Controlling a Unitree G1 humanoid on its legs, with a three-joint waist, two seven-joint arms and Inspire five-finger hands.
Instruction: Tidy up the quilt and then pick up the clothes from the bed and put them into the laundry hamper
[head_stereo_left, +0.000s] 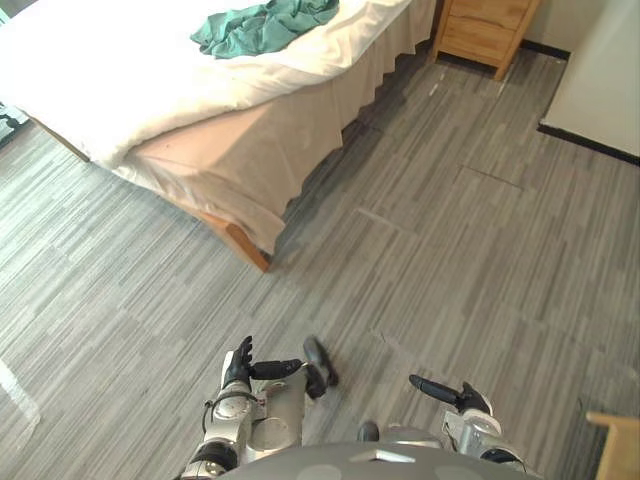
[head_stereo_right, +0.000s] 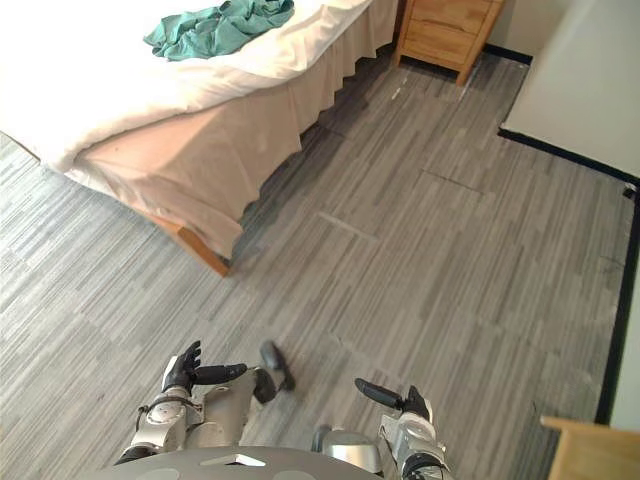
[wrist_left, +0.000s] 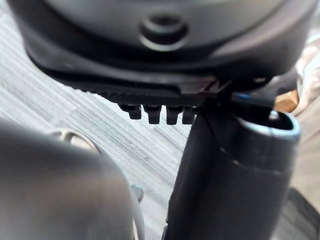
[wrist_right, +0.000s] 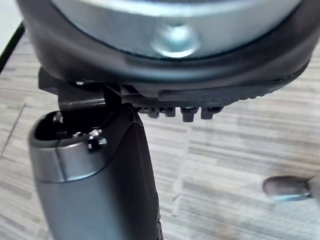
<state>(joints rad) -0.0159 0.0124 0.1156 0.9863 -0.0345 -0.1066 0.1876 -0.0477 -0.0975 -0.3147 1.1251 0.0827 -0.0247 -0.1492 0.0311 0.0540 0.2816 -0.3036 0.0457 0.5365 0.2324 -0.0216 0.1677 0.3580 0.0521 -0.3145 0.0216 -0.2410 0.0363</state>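
Note:
A crumpled green garment (head_stereo_left: 265, 25) lies on the white quilt (head_stereo_left: 120, 70) of the bed at the upper left. The quilt hangs over the bed's near corner above a beige bed skirt (head_stereo_left: 240, 170). My left hand (head_stereo_left: 240, 365) is held low over the grey floor, well short of the bed, with fingers straight and nothing in it. My right hand (head_stereo_left: 465, 400) is beside it to the right, also open and holding nothing. The fingers (wrist_left: 160, 114) of the left hand and the fingers (wrist_right: 187, 112) of the right hand point out over bare floor.
A wooden nightstand (head_stereo_left: 485, 30) stands past the bed's far side at the top. A white wall (head_stereo_left: 600, 80) with a dark skirting runs along the right. A wooden corner (head_stereo_left: 620, 440) juts in at the lower right. The bed's wooden leg (head_stereo_left: 250, 250) stands at its near corner.

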